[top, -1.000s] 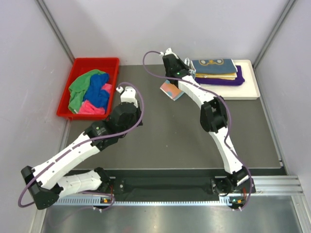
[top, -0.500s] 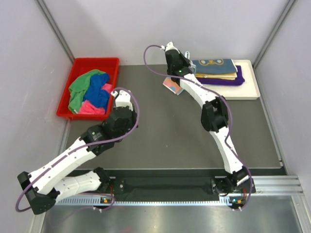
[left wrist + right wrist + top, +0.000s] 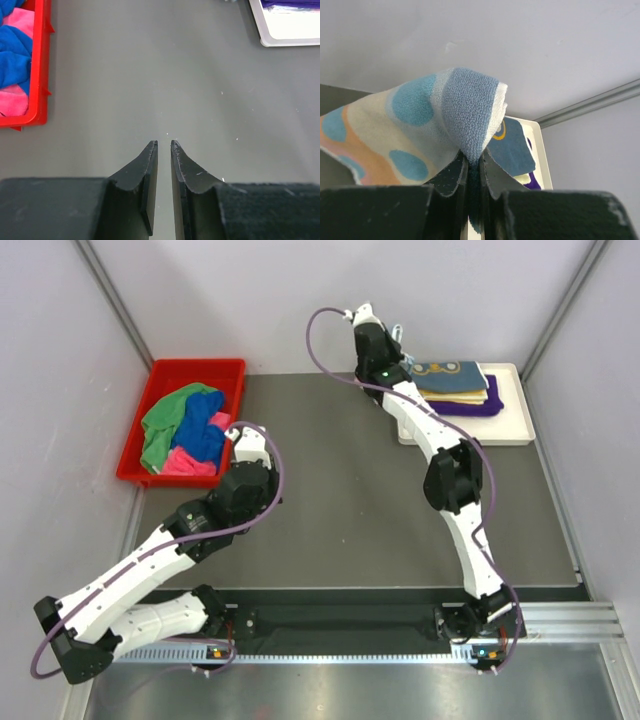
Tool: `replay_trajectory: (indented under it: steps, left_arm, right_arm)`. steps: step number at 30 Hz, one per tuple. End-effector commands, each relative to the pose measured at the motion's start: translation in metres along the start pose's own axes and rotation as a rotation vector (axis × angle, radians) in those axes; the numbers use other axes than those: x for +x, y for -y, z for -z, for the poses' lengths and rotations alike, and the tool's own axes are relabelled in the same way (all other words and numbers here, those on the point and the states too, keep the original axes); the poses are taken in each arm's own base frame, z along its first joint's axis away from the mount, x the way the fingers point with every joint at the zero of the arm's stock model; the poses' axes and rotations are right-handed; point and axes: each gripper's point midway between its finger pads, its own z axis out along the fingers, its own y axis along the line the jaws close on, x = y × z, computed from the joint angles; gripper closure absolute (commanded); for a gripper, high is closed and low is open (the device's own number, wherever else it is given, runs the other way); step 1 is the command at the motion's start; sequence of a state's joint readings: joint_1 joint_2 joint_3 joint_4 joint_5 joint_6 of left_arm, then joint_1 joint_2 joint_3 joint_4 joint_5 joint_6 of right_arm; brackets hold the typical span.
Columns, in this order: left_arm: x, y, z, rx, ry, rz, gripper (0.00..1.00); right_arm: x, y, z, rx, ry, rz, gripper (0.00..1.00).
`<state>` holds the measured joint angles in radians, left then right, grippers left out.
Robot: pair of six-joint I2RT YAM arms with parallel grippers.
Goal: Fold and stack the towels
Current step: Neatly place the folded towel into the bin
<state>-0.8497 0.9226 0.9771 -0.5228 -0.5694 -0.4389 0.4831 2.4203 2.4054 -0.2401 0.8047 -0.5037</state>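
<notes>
1. The right gripper, jaws pinched tight on a fold of the dotted towel, holds it aloft at the left end of the white tray.
2. The folded stack on that tray lies just to the gripper's right, its long side running left to right. This arm is far nearer.
3. The left gripper, jaws all but closed and empty, hovers beside the red bin of loose towels.

A matte dark grey tabletop fills the enclosure. Plain pale lilac-grey walls close it in at the back and on both sides, and slanting silver metal struts run along the rear corners. A slotted aluminium rail runs along the near edge. The light is soft and even.
</notes>
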Motion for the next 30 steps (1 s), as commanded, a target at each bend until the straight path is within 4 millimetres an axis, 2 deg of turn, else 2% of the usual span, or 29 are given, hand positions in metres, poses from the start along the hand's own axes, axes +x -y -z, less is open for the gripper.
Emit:
replay_trajectory:
  steps: [1,10,18,26,30]
  left_arm:
    - [-0.01,0.005,-0.002,0.017,0.041,0.035,0.79]
    - [-0.007,0.008,-0.003,0.03,0.035,0.044,0.79]
    - [-0.006,0.013,-0.003,0.05,0.022,0.044,0.79]
    - [-0.004,0.017,-0.006,0.058,0.006,0.044,0.79]
    - [-0.001,0.019,-0.008,0.063,-0.005,0.043,0.79]
  right_arm:
    - [-0.058,0.071,0.029,0.056,0.112,-0.173,1.0]
    - [-0.073,0.088,0.046,0.033,0.141,-0.227,1.0]
    - [-0.076,0.108,0.046,0.072,0.15,-0.24,1.0]
    - [-0.065,0.127,0.037,0.078,0.124,-0.277,1.0]
    - [-0.065,0.131,0.039,0.068,0.127,-0.293,1.0]
